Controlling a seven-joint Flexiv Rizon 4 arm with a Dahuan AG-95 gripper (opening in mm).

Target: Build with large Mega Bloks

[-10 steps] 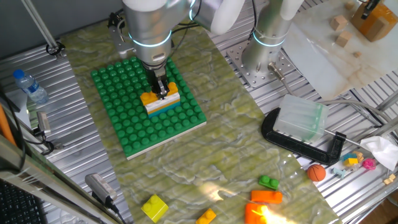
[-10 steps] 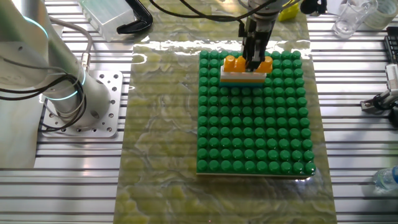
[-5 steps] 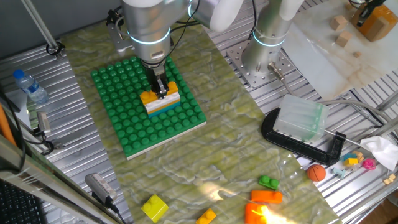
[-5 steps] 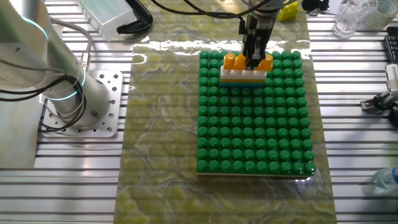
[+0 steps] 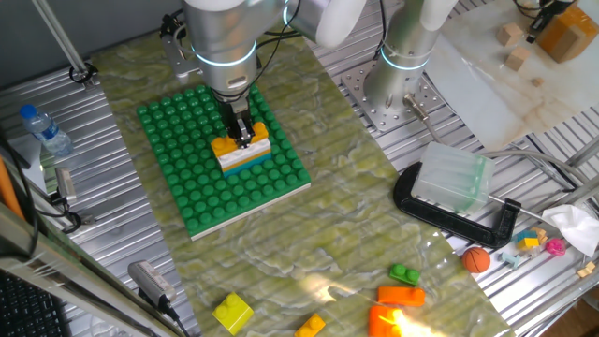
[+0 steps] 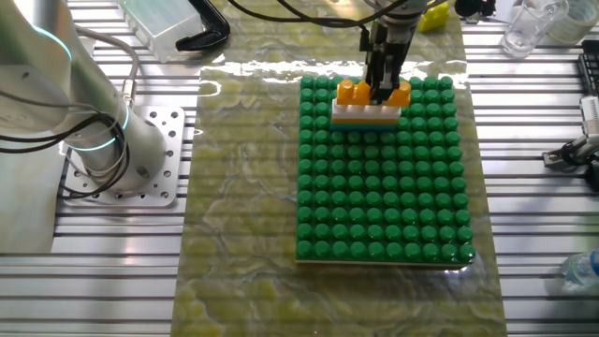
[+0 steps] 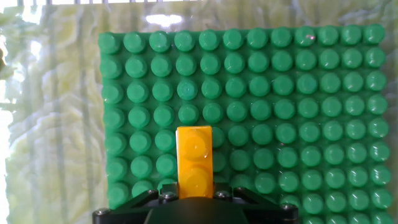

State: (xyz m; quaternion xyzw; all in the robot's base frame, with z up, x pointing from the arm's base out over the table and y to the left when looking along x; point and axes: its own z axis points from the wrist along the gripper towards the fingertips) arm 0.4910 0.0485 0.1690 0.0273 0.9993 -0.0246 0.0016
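Observation:
A green studded baseplate (image 5: 187,187) lies on the mat, also seen in the other fixed view (image 6: 384,206) and the hand view (image 7: 298,93). On it stands a small stack: a yellow-orange brick (image 5: 225,147) over a white layer (image 6: 365,115) and a cyan layer (image 5: 248,160). My gripper (image 5: 242,134) comes straight down onto the stack and is shut on the yellow-orange brick (image 7: 194,158) across its middle (image 6: 348,93). The hand view shows that brick running forward from between the jaws. Loose Mega Bloks lie at the mat's near edge: yellow (image 5: 232,312), green (image 5: 404,274) and orange (image 5: 401,296).
A black clamp (image 5: 454,217) holding a clear plastic box (image 5: 452,178) sits to the right of the mat. A water bottle (image 5: 45,129) lies on the left. A second arm's base (image 5: 402,65) stands behind the mat. Small wooden cubes (image 5: 510,36) are at the far right.
The arm's wrist has shifted very slightly. The fingers stay on the yellow-orange brick and the stack has not moved.

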